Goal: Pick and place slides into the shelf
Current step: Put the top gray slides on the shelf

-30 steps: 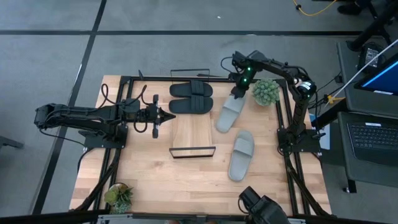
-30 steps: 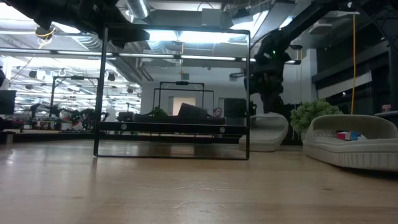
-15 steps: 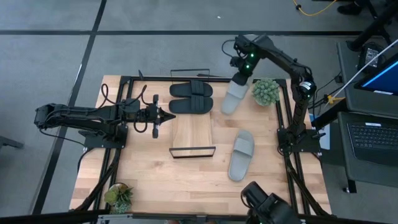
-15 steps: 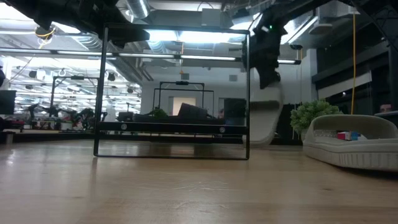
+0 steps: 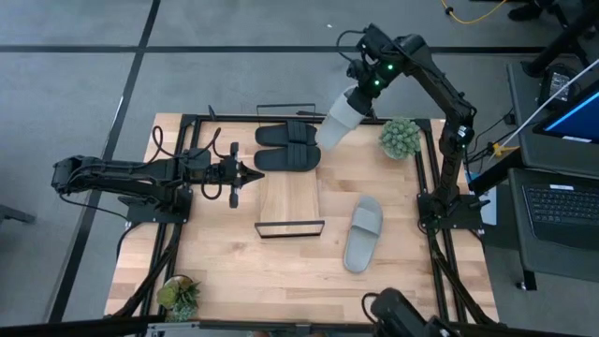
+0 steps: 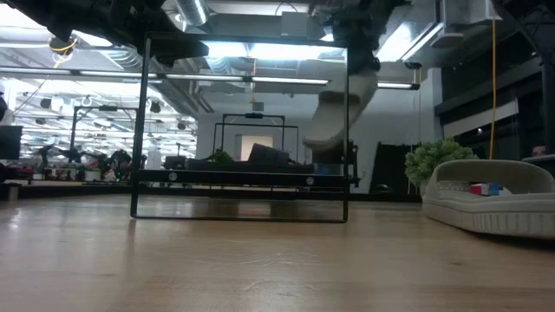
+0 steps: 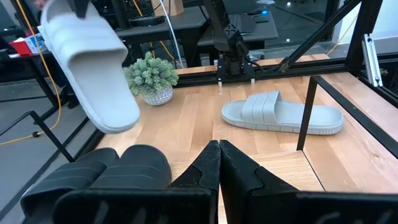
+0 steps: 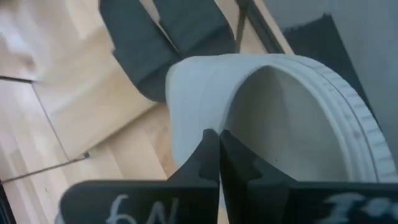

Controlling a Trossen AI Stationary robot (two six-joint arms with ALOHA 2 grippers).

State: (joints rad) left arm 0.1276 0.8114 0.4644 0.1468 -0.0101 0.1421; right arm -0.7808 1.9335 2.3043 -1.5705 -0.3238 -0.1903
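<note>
Right jaws (image 5: 360, 91) grip a grey slide (image 5: 337, 120) aloft beside the black slides (image 5: 288, 148); left jaws (image 5: 259, 175) are closed, empty.

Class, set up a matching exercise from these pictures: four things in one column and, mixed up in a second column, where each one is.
Things
1. lifted grey slide
2. other grey slide
3. pair of black slides
4. left gripper

Places
A. side by side on the shelf's far end
B. flat on the table, near the right arm's base
C. shut, empty, beside the shelf
D. in the air, hanging from the shut right gripper

Pairs: 1-D, 2-B, 3-A, 4-C
</note>
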